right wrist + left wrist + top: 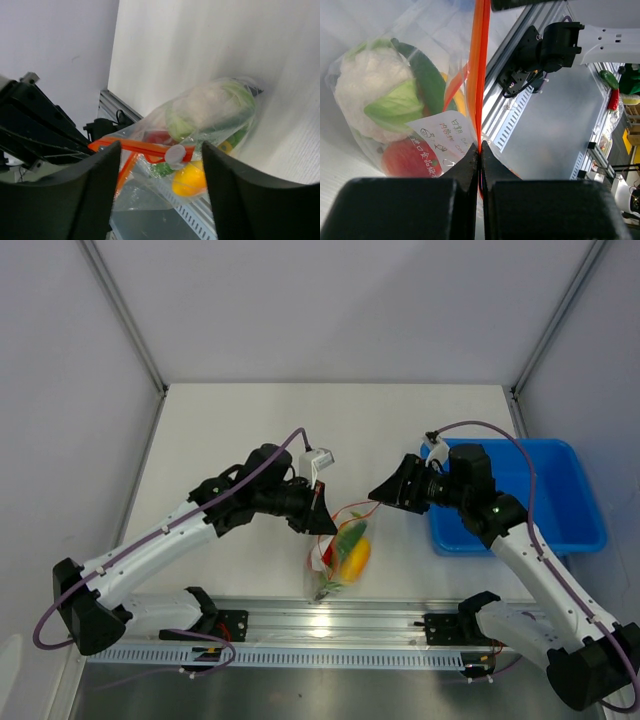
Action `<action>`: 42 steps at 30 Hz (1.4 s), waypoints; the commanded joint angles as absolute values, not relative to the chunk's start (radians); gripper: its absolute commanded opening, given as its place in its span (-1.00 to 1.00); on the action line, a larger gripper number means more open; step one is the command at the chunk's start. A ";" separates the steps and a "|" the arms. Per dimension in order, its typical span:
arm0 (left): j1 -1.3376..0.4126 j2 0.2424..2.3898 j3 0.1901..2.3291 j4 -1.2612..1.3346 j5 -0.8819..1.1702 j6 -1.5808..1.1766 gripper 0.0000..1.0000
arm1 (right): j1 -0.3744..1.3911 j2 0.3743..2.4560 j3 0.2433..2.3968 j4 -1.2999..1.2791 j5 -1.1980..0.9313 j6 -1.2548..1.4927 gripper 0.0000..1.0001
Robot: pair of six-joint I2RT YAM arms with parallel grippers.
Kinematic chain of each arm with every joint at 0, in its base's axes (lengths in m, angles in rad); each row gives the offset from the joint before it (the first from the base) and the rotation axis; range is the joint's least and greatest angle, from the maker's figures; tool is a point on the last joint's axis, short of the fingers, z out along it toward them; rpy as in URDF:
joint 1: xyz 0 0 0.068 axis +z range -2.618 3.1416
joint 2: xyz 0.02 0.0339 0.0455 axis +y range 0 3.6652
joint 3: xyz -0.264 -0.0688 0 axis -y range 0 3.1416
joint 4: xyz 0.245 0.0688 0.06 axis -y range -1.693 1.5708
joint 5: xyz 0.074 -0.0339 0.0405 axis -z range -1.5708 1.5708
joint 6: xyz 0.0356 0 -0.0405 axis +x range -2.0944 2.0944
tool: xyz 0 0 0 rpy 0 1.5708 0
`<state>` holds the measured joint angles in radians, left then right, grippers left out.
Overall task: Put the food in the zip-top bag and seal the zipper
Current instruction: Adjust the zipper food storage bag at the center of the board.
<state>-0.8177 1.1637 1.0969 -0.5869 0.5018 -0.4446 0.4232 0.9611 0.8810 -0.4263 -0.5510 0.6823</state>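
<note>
The clear zip-top bag (340, 558) hangs just above the table's front edge, held up by its mouth. The food (354, 554) is inside it: yellow-orange fruit, green leafy pieces and a red piece. My left gripper (322, 516) is shut on the left end of the orange-red zipper (479, 75); the bag (395, 100) hangs beside its jaws. My right gripper (383, 493) is open at the zipper's right end. In the right wrist view the zipper (142, 147) and its white slider (175, 154) lie between the open fingers (100, 190), with yellow fruit (187, 180) below.
A blue plastic tray (565, 502) stands on the table at the right, behind the right arm. An aluminium rail (330, 625) runs along the near edge under the bag. White booth walls close in the back and sides.
</note>
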 commanded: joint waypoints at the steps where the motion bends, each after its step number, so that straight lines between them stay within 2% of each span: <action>1: -0.813 1.149 1.086 -0.526 0.545 -0.454 -0.99 | 0.420 0.972 0.953 -0.437 -0.491 0.794 0.25; 6: -0.813 1.147 1.081 -0.523 0.543 -0.454 -0.99 | 0.426 1.023 0.994 -0.500 -0.506 0.841 0.04; 21: -0.830 1.163 1.115 -0.578 0.508 -0.388 -0.98 | 0.465 1.037 0.997 -0.488 -0.546 0.910 0.01; 23: -0.833 1.164 1.123 -0.595 0.502 -0.370 -0.95 | 0.466 1.037 0.993 -0.477 -0.546 0.916 -0.24; 24: -0.834 1.163 1.121 -0.598 0.500 -0.364 -0.89 | 0.466 1.037 0.983 -0.473 -0.546 0.923 -0.38; 25: -0.836 1.161 1.124 -0.607 0.491 -0.353 -0.86 | 0.466 1.037 0.982 -0.460 -0.548 0.928 -0.64; 27: -0.839 1.155 1.126 -0.614 0.471 -0.341 -0.70 | 0.465 1.034 0.979 -0.453 -0.545 0.937 -0.91; 28: -0.839 1.151 1.126 -0.618 0.436 -0.331 -0.59 | 0.466 1.031 0.982 -0.454 -0.542 0.939 -0.98; 29: -0.844 1.137 1.121 -0.618 0.416 -0.325 -0.47 | 0.466 1.029 0.985 -0.456 -0.537 0.939 -1.00; 30: -0.847 1.123 1.121 -0.614 0.390 -0.318 -0.25 | 0.466 1.023 0.989 -0.463 -0.531 0.937 -1.00; 32: -0.854 1.077 1.112 -0.579 0.326 -0.292 0.03 | 0.466 1.008 1.008 -0.479 -0.517 0.940 -1.00; 36: -0.854 1.035 1.120 -0.557 0.218 -0.249 0.24 | 0.465 0.980 1.040 -0.488 -0.529 0.954 -1.00; 38: -0.854 1.023 1.126 -0.546 0.171 -0.230 0.39 | 0.463 0.966 1.071 -0.511 -0.534 0.945 -1.00; 40: -0.856 1.008 1.127 -0.506 0.108 -0.206 0.64 | 0.463 0.963 1.086 -0.528 -0.540 0.940 -1.00; 42: -0.856 1.002 1.127 -0.485 0.097 -0.183 0.75 | 0.466 0.959 1.098 -0.537 -0.545 0.939 -1.00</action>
